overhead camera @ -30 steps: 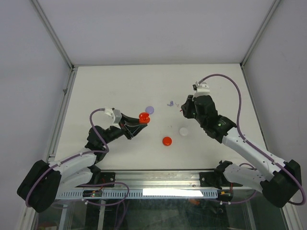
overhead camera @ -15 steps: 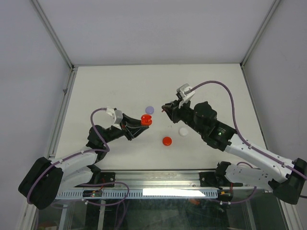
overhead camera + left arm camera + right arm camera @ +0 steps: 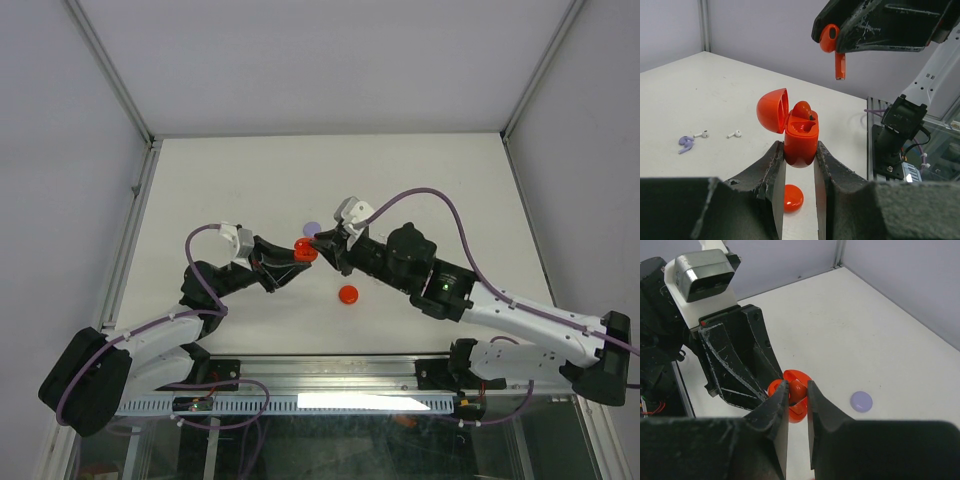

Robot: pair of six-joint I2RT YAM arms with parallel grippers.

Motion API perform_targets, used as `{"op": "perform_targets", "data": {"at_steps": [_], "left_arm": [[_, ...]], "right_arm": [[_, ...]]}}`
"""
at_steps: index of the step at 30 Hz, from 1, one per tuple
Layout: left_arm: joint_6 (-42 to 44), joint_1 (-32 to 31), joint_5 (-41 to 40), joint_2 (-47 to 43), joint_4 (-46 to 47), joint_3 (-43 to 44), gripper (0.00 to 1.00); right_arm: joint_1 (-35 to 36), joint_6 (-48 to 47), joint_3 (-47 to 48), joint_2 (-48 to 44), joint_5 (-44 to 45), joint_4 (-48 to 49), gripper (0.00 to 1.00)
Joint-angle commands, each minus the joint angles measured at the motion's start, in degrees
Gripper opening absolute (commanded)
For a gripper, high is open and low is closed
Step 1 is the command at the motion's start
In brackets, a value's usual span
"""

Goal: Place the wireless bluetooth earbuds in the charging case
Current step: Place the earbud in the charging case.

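Note:
My left gripper [image 3: 799,149] is shut on the lower body of the red charging case [image 3: 801,140] and holds it upright above the table. The case's lid [image 3: 772,109] is swung open, and one red earbud [image 3: 802,109] sits in a slot. My right gripper [image 3: 797,390] is shut on a second red earbud [image 3: 832,42], whose stem points down. It hangs a little above and just right of the open case [image 3: 798,413]. In the top view the two grippers meet at the case [image 3: 304,249].
A red disc [image 3: 792,197] lies on the table below the case. A lilac disc [image 3: 312,228] lies just behind the grippers. A lilac earbud [image 3: 686,145] and two white earbuds [image 3: 701,134] [image 3: 734,133] lie loose farther off on the table [image 3: 240,180].
My right arm has swung left from the loose earbuds, carrying the red earbud until it hangs over the open case. The left arm with the case has hardly moved.

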Motion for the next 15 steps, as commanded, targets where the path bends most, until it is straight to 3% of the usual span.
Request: {"op": "perform_targets", "data": {"at_steps": [1,15], "left_arm": [[-0.80,-0.40,1.71,-0.70,3.99,2.07,0.00],[-1.32,-0.44,2.39,-1.67,3.81,1.99,0.00]], "right_arm": [[2.19,-4.74,3.51,2.05,0.10,4.06,0.07],[5.68,-11.45,4.71,5.55,6.94,2.80,0.06]]}}
